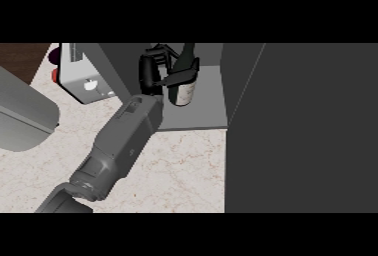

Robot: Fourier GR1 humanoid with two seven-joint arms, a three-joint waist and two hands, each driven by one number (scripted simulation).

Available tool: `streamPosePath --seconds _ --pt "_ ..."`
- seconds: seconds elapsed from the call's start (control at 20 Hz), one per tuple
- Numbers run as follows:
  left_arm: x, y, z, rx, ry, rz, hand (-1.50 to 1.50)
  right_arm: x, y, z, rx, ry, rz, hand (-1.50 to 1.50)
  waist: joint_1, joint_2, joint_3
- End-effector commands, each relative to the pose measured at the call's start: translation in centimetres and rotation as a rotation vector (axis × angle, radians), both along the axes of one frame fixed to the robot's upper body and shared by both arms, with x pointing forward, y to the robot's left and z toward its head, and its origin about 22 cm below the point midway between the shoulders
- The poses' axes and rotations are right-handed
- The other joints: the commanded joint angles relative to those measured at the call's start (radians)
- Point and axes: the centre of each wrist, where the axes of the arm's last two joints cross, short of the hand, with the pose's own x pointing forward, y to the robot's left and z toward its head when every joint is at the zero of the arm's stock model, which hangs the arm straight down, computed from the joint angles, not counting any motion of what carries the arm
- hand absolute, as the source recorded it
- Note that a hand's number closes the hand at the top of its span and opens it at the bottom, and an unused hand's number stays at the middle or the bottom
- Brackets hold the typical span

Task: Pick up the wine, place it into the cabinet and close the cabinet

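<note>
Wine (182,85), a dark bottle with pale label, upright in the right hand's (156,70) curled fingers.

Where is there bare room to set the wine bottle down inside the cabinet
Bare cabinet floor lies right of and in front of the wine bottle, up to the open cabinet door. The left side is crowded by the hand and forearm. The marble counter below is also free.

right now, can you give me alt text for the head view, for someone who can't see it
A black robot hand on a grey forearm holds a dark wine bottle inside an open grey cabinet, just above its shelf. The cabinet door stands open at right, over a pale marble counter.
</note>
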Motion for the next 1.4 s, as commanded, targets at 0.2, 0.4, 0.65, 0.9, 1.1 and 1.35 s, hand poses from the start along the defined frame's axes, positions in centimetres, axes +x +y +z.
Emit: streamPosePath --seconds 0.2,0.4,0.65,0.9,1.1,1.35 --pt "0.1 1.1 -1.2 -0.167 0.051 0.005 1.5 -1.2 0.3 0.2 0.043 -0.03 0.044 -1.5 0.001 0.004 0.0" --pt "0.3 0.7 -0.9 -0.145 0.041 0.01 1.5 -1.5 0.6 0.9 0.037 -0.05 0.05 -1.5 -0.011 0.006 -0.001" --pt "0.6 1.1 -0.6 -0.138 0.054 0.03 1.5 -1.7 0.9 0.5 0.032 -0.044 0.05 -1.5 -0.013 0.008 -0.001" --pt "0.5 2.2 -1.4 -0.078 0.059 0.041 1.5 -1.5 1.4 1.2 0.024 -0.037 0.064 -1.5 -0.013 0.009 -0.001" --pt "0.0 1.7 -2.3 -0.039 0.074 0.058 -1.5 -0.1 0.7 1.4 0.033 -0.052 0.048 -1.5 -0.01 0.01 -0.001" --pt "0.3 3.2 -2.4 -0.004 0.097 0.083 -1.5 0.1 0.5 0.7 0.031 -0.049 0.05 -1.5 -0.012 0.013 0.0"
